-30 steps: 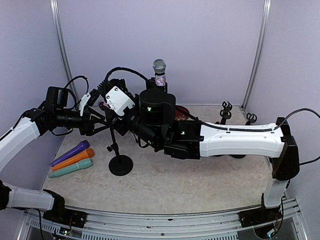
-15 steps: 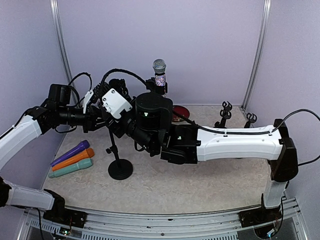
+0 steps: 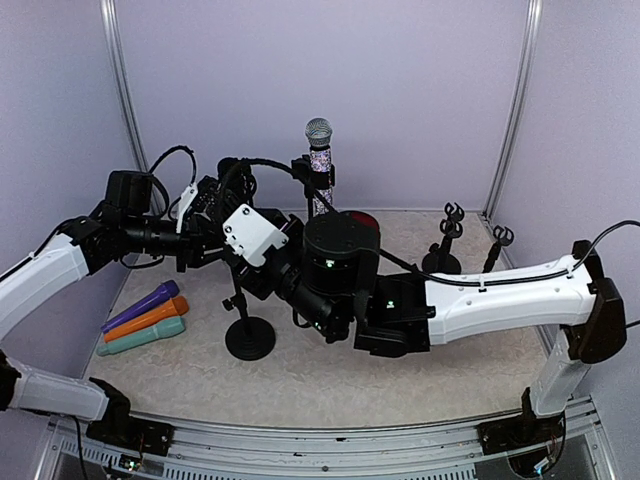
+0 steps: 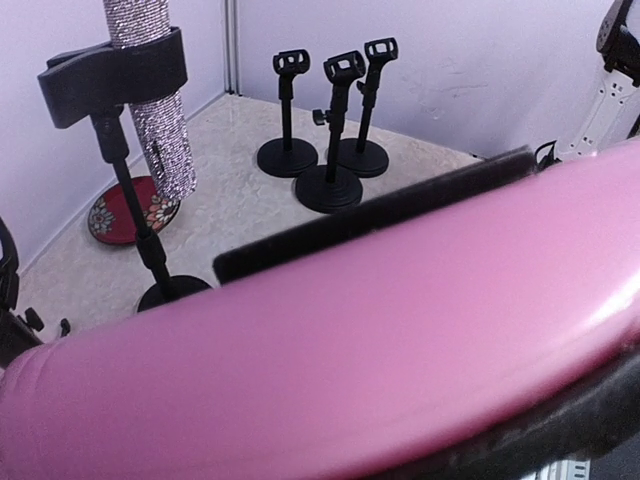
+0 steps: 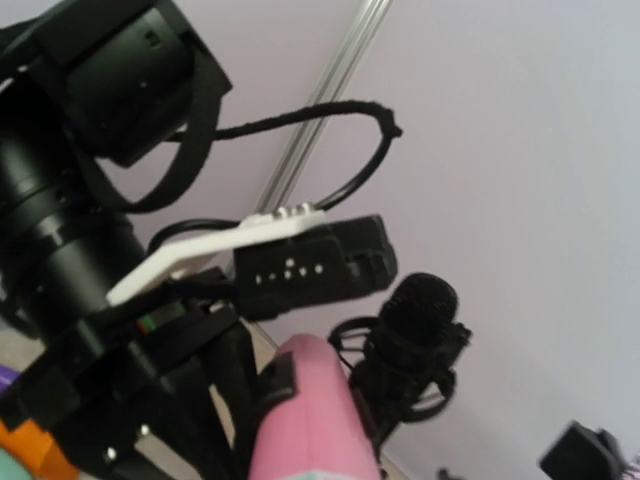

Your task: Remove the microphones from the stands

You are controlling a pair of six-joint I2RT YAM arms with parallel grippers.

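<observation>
Squeezing the pink microphone (image 4: 250, 400), the left gripper (image 4: 460, 320) should next pull it gently out of the stand (image 3: 249, 338). I cannot tell if the right gripper (image 3: 240, 258) grips anything.

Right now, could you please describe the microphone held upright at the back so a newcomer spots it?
On the table, look far back, near the middle. A black stand clips one microphone upright; unlike the purple, orange and teal ones lying at left, its body glitters silver.
</observation>
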